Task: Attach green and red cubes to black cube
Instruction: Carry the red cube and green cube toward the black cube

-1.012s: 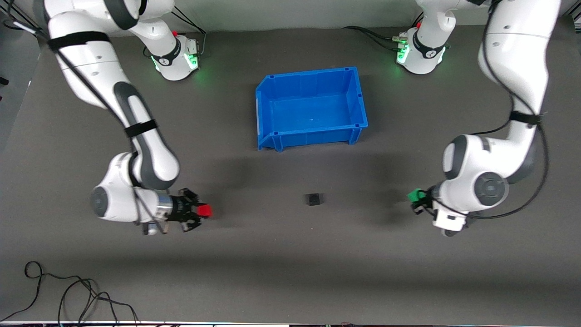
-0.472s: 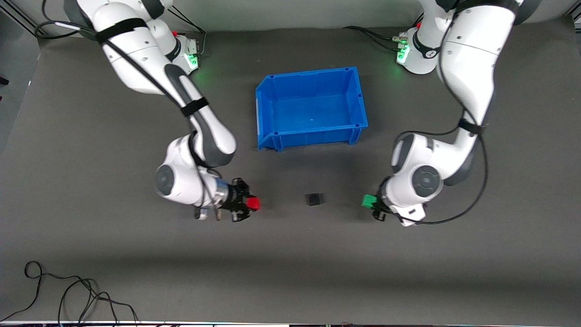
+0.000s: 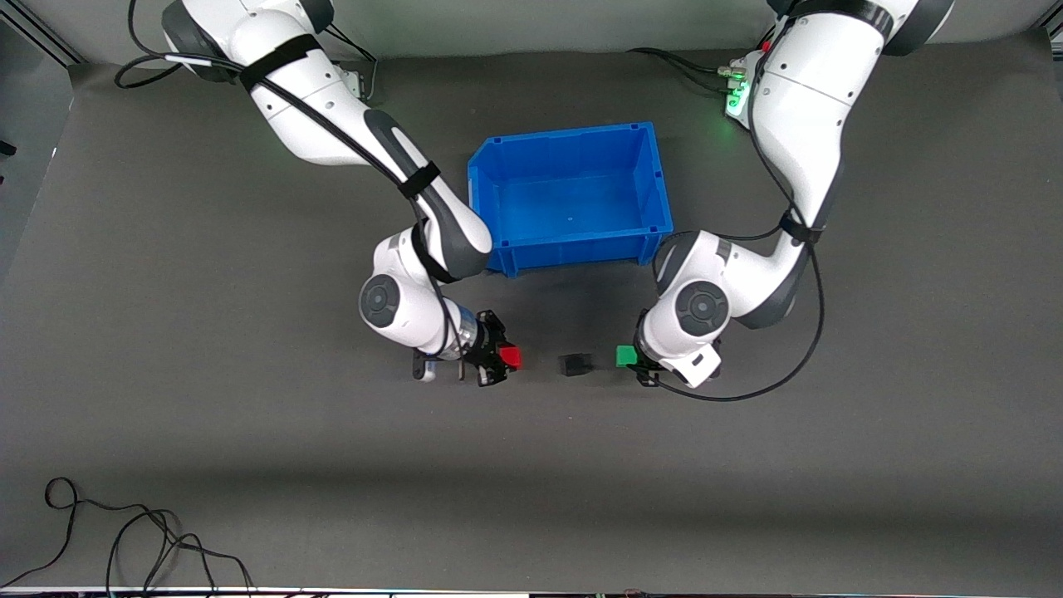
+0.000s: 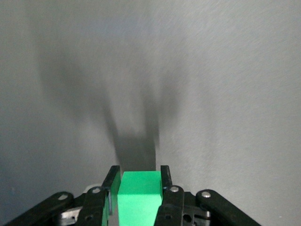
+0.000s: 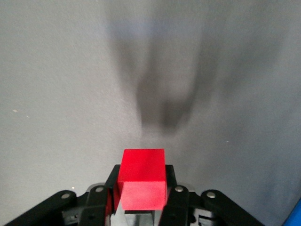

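Note:
The black cube (image 3: 575, 364) sits on the dark table, nearer the front camera than the blue bin. My right gripper (image 3: 507, 359) is shut on the red cube (image 3: 510, 357), held low beside the black cube on the right arm's end. In the right wrist view the red cube (image 5: 142, 180) sits between the fingers. My left gripper (image 3: 629, 359) is shut on the green cube (image 3: 625, 355), held low beside the black cube on the left arm's end. In the left wrist view the green cube (image 4: 139, 197) fills the jaws. The black cube shows in neither wrist view.
An empty blue bin (image 3: 656, 189) stands in the middle of the table, farther from the front camera than the cubes. A black cable (image 3: 124, 531) lies coiled near the front edge at the right arm's end.
Both arms have swung inward toward the black cube, each carrying its cube. The red and green cubes now flank the black cube with small gaps. The black cube has not moved.

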Controlling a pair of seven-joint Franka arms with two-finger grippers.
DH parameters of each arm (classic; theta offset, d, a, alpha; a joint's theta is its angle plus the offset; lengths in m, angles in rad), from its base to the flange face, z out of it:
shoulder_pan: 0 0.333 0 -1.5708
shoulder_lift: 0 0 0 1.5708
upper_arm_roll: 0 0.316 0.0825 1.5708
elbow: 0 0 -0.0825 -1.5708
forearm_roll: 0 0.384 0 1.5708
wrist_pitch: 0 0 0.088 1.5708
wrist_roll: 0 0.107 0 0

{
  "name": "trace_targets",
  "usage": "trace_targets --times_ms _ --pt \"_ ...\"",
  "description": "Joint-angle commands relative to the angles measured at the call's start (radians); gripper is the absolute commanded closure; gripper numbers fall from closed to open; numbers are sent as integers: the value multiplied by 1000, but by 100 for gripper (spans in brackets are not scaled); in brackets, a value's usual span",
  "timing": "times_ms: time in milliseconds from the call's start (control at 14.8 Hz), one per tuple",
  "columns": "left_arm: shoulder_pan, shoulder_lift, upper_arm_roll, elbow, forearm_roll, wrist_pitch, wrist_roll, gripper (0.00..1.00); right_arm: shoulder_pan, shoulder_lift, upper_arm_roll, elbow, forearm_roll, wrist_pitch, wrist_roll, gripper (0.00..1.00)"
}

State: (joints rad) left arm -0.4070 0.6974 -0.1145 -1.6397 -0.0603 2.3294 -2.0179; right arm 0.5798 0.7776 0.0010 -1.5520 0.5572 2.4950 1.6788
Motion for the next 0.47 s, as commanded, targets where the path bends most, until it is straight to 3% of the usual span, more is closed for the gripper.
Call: trace_targets --times_ms 0,405 --pt "-38 16 16 17 -6 20 -88 99 28 58 -12 78 -19 4 -4 83" --pt "-73 42 16 18 -1 96 -203 99 46 132 -12 153 -79 4 -7 83"
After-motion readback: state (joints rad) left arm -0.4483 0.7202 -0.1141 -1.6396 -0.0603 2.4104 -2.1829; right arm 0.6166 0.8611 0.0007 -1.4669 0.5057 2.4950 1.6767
